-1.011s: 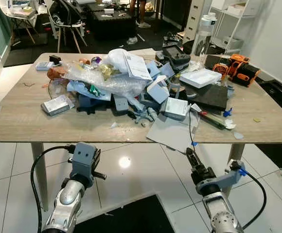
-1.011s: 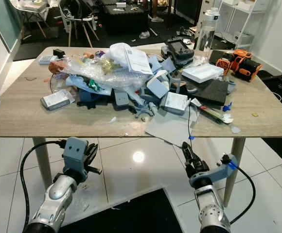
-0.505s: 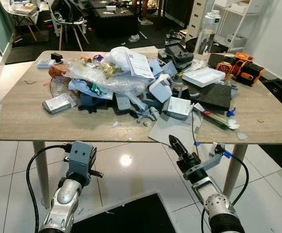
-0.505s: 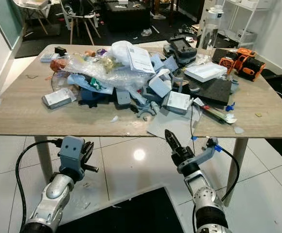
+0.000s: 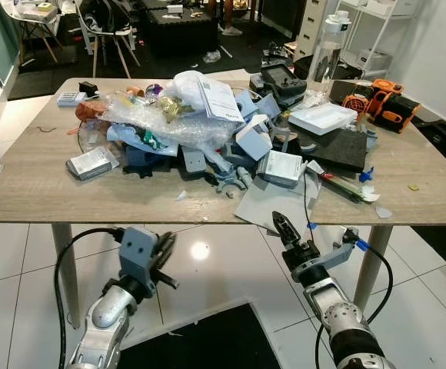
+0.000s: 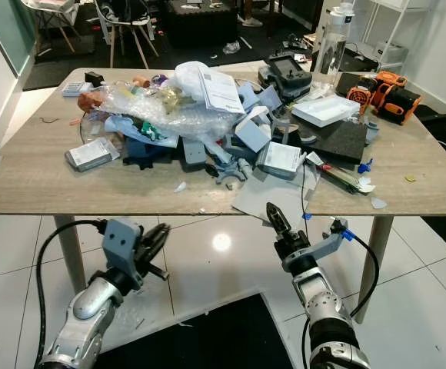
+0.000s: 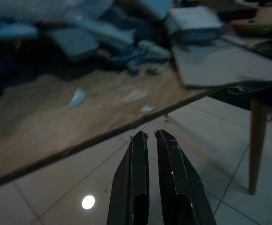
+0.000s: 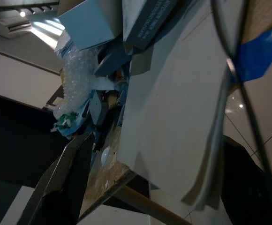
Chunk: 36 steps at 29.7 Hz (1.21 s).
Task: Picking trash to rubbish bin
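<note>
I stand facing a wooden table (image 5: 23, 192) heaped with trash (image 5: 200, 123): bubble wrap (image 5: 161, 123), papers, small boxes and grey plastic parts piled near its middle. A flat grey sheet (image 5: 273, 206) lies at the near edge, right of centre, and hangs over it. My right gripper (image 5: 282, 225) is raised just below that overhanging sheet, close to the table edge. In the right wrist view the sheet (image 8: 173, 117) sits between my two fingers (image 8: 61, 183), which are spread wide apart. My left gripper (image 7: 152, 140) is held low, below the near table edge on the left, its fingers pressed almost together and holding nothing. A black cable (image 5: 304, 204) dangles off the edge beside the sheet.
</note>
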Tool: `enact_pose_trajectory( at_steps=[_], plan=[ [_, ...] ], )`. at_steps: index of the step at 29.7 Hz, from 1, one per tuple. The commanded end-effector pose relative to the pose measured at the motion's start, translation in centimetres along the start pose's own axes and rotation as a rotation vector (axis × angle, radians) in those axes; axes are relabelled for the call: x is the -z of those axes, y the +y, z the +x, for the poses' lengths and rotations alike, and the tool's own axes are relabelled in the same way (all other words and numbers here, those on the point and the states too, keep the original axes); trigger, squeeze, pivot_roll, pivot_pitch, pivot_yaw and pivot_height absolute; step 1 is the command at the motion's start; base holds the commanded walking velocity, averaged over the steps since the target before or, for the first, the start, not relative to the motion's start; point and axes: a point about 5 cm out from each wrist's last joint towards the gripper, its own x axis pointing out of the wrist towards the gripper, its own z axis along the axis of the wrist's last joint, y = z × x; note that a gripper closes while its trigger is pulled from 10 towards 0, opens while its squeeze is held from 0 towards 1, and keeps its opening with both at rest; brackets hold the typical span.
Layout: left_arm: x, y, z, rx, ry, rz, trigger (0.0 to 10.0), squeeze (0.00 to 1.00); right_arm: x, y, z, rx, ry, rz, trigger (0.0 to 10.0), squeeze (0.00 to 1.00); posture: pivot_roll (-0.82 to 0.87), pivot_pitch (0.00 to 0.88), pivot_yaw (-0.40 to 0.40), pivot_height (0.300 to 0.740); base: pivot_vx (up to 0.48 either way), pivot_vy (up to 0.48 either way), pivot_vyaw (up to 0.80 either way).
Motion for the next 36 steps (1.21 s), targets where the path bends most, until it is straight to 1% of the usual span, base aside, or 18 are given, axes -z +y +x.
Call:
enact_pose_trajectory(
  at_steps=[1, 2, 3, 4, 5, 6, 10, 15, 16, 17, 18, 19, 20, 30, 36],
  plan=[
    [-0.4, -0.3, -0.2, 0.035, -0.019, 0.007, 10.0, 0.00, 0.1, -0.2, -0.1, 0.003, 0.000, 0.001, 10.0, 0.00, 0.04, 0.131, 0.010, 0.740, 0.000, 0.000, 0.00],
    [-1.0, -0.8, 0.0, 0.077, -0.038, 0.042, 10.0, 0.00, 0.1, -0.2, -0.1, 0.005, -0.001, -0.001, 10.0, 0.00, 0.04, 0.132, 0.009, 0.740, 0.000, 0.000, 0.00],
    [-1.0, -0.8, 0.0, 0.077, -0.038, 0.042, 10.0, 0.00, 0.1, -0.2, -0.1, 0.005, -0.001, -0.001, 10.0, 0.00, 0.04, 0.132, 0.009, 0.740, 0.000, 0.000, 0.00],
    [-1.8, -1.9, 0.6, 0.149, -0.064, 0.126, 10.0, 0.00, 0.0, -0.4, -0.1, 0.010, 0.001, -0.017, 10.0, 0.00, 0.05, 0.135, 0.010, 0.740, 0.000, 0.000, 0.00],
    [-1.8, -1.9, 0.6, 0.149, -0.064, 0.126, 10.0, 0.00, 0.0, -0.4, -0.1, 0.010, 0.001, -0.017, 10.0, 0.00, 0.05, 0.135, 0.010, 0.740, 0.000, 0.000, 0.00],
    [-2.0, -2.2, 0.8, 0.175, -0.068, 0.144, 10.0, 0.00, -0.1, -0.4, -0.1, 0.012, 0.001, -0.023, 10.0, 0.00, 0.05, 0.135, 0.010, 0.740, 0.000, 0.000, 0.00],
    [-2.1, -2.5, 1.1, 0.193, -0.074, 0.157, 10.0, 0.00, -0.2, -0.4, 0.1, 0.009, 0.000, -0.019, 10.0, 0.00, 0.05, 0.143, 0.013, 0.740, 0.000, 0.000, 0.00],
    [-2.5, -2.3, 1.3, 0.186, -0.081, 0.153, 10.0, 0.00, -0.2, -0.2, 0.3, -0.008, -0.002, 0.005, 10.0, 0.00, 0.05, 0.150, 0.017, 0.740, 0.000, 0.000, 0.00],
    [-2.6, -2.2, 1.3, 0.186, -0.080, 0.160, 10.0, 0.00, -0.2, -0.2, 0.3, -0.010, -0.005, 0.008, 7.9, 0.00, 0.05, 0.151, 0.017, 0.740, 0.000, 0.000, 0.00],
    [-2.7, -2.2, 1.3, 0.185, -0.080, 0.162, 10.0, 0.00, -0.3, -0.2, 0.4, -0.012, -0.009, 0.012, 5.0, 0.00, 0.05, 0.151, 0.016, 0.740, 0.000, 0.000, 0.00],
    [-2.7, -2.1, 1.2, 0.182, -0.079, 0.166, 10.0, 0.00, -0.2, -0.2, 0.4, -0.013, -0.012, 0.015, 4.5, 0.00, 0.06, 0.150, 0.015, 0.740, 0.000, 0.000, 0.00],
    [-2.7, -2.1, 1.2, 0.180, -0.078, 0.168, 10.0, 0.00, -0.2, -0.2, 0.4, -0.013, -0.017, 0.019, 2.5, 0.00, 0.06, 0.150, 0.015, 0.740, 0.000, 0.000, 0.00],
    [-2.7, -2.1, 1.2, 0.179, -0.076, 0.172, 10.0, 0.00, -0.2, -0.2, 0.4, -0.013, -0.021, 0.023, 0.0, 0.00, 0.06, 0.150, 0.015, 0.740, 0.000, 0.000, 0.00],
    [-2.6, -2.1, 1.1, 0.169, -0.078, 0.167, 10.0, 0.00, 0.2, -0.4, 0.1, -0.003, -0.022, 0.017, 0.0, 0.00, 0.05, 0.140, 0.015, 0.740, 0.000, 0.000, 0.00],
    [-2.6, -2.1, 1.2, 0.171, -0.078, 0.169, 10.0, 0.00, 0.5, -0.4, -0.1, -0.018, -0.017, 0.022, 0.0, 0.00, 0.05, 0.132, 0.019, 0.740, 0.000, 0.000, 0.00]
  ],
)
